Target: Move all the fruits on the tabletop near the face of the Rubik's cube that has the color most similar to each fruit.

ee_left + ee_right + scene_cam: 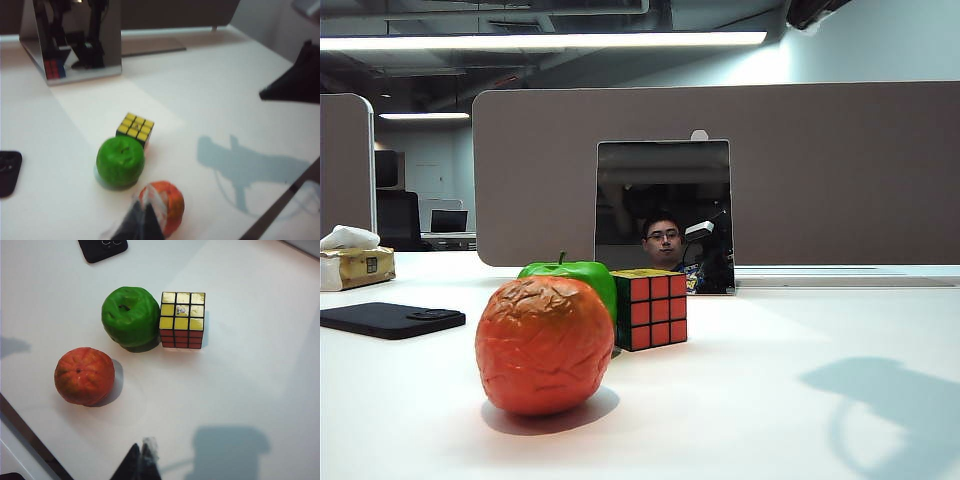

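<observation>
Exterior view: orange-red fruit in front on white surface, well apart from Rubik's cube; green apple already beside cube; part of an arm visible at top right.

Left wrist view: left gripper hovers above orange-red fruit, fingers seem narrow, holding nothing; apple touches cube.

Right wrist view: right gripper fingers together, empty; red face points toward open surface; judgement: set fruit there, grasp gently, wrinkled skin may slip.

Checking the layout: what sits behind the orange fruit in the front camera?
The green apple, mostly hidden, beside the cube. Overhead they are apart. Neither pincer touches anything.
</observation>
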You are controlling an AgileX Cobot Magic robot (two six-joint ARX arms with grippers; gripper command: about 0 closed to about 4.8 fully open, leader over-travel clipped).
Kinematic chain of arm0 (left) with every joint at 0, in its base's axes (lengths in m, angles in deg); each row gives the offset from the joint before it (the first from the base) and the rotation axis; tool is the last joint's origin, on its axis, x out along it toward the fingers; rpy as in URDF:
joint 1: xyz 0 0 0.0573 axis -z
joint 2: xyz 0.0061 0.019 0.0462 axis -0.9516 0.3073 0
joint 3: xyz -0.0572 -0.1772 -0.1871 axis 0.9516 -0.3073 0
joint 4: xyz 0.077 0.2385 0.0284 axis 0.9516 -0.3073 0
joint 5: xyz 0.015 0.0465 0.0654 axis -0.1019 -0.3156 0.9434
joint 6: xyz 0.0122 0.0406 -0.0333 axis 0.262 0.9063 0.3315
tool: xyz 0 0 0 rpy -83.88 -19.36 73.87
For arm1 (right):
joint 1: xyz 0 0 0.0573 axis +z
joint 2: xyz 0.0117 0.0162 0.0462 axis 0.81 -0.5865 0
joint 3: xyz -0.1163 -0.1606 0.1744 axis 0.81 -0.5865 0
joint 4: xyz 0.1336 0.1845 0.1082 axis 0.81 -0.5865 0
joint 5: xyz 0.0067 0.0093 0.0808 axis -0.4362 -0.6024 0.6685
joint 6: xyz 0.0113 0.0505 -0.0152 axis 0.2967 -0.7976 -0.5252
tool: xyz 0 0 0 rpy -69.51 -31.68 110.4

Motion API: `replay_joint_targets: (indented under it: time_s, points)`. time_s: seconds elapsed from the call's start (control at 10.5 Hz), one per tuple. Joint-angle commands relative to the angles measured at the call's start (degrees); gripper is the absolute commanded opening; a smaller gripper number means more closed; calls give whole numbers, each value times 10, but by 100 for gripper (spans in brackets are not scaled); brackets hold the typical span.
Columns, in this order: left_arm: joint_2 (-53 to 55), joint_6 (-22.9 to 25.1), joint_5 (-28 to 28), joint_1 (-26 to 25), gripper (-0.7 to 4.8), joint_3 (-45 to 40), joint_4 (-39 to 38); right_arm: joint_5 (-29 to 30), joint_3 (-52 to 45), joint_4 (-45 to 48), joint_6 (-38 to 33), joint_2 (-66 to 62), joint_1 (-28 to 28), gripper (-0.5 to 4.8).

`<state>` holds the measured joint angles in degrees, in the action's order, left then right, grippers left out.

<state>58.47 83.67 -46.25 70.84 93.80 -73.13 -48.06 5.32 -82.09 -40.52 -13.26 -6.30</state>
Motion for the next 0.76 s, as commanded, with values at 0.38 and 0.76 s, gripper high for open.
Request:
replay_joint_targets:
  time_s: [0.38, 0.76]
  points:
    - [1, -103, 18, 21, -5, -104, 217, 1, 1, 29, -13, 2, 1, -1]
    - [1, -64, 226, 234, -5, -165, 220, 1, 1, 32, -13, 2, 1, -1]
